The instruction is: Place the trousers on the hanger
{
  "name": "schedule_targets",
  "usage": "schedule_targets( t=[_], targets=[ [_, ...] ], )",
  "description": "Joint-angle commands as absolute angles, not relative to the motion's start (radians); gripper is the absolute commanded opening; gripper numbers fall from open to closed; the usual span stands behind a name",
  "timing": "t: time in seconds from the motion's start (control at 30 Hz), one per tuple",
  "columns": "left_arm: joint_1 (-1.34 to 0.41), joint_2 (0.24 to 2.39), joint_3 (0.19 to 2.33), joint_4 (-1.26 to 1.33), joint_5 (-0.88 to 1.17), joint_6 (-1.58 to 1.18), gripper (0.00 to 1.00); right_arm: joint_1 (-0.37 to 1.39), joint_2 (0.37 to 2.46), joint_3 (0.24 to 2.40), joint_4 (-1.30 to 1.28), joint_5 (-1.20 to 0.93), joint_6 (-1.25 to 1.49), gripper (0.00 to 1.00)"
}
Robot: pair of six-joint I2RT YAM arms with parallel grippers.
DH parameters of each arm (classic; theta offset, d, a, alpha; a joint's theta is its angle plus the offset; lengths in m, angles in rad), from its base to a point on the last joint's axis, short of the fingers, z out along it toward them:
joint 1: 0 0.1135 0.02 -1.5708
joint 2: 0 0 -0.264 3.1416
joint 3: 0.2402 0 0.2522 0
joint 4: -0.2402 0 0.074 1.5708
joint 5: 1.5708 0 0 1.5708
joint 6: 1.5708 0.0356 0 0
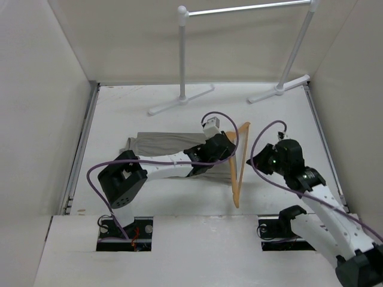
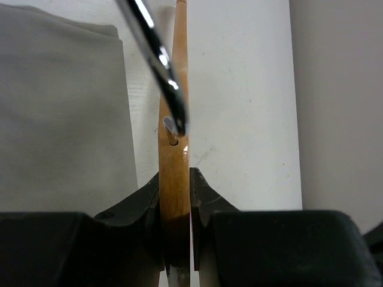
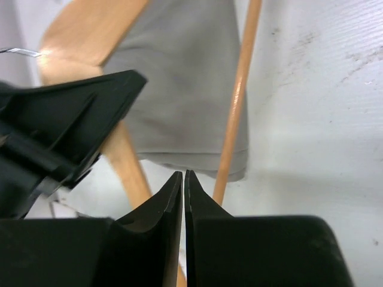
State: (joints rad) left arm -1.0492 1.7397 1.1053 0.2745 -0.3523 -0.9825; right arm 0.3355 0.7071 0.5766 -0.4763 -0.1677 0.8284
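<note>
The grey-taupe trousers (image 1: 164, 145) lie flat on the table's middle. The tan wooden hanger (image 1: 238, 179) stands on edge at their right end. My left gripper (image 1: 226, 145) reaches over the trousers and is shut on the hanger's top. In the left wrist view the wood (image 2: 181, 78) sits between the jaws (image 2: 175, 174), with the metal hook (image 2: 157, 54) above and the trousers (image 2: 60, 107) at the left. My right gripper (image 1: 255, 160) is just right of the hanger. In the right wrist view it (image 3: 184, 176) is shut and empty, with the crossbar (image 3: 236, 101) and the trousers (image 3: 179, 84) beyond.
A white-and-silver clothes rail (image 1: 182, 54) stands at the back of the table with its feet (image 1: 179, 103) on the surface. White walls enclose the left, right and back. The left arm's body (image 3: 60, 131) fills the left of the right wrist view.
</note>
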Motion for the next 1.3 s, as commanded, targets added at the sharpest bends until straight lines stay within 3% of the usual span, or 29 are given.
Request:
schedule_targets(
  t=[0.0,0.3,0.47,0.6,1.27],
  targets=[
    [-1.044,1.718,1.065,0.457,-0.367,-1.095,0.07,0.35,0.826,0.64,-0.374,-0.12,0.755,0.12],
    [-1.047,1.766,0.93,0.627,-0.374,-1.14,0.08,0.349,1.13,0.676,-0.186,-0.124,0.71,0.16],
    [-1.05,1.795,0.887,0.65,-0.414,-1.138,0.08,0.349,1.31,0.701,-0.072,-0.115,0.716,0.36],
    [-1.048,1.805,0.865,0.676,-0.485,-1.134,0.08,0.349,1.416,0.745,-0.041,-0.101,0.709,0.41],
    [-1.061,1.884,0.85,0.666,-0.537,-1.163,0.1,0.375,1.589,0.798,-0.124,-0.006,0.667,0.53]
  ],
)
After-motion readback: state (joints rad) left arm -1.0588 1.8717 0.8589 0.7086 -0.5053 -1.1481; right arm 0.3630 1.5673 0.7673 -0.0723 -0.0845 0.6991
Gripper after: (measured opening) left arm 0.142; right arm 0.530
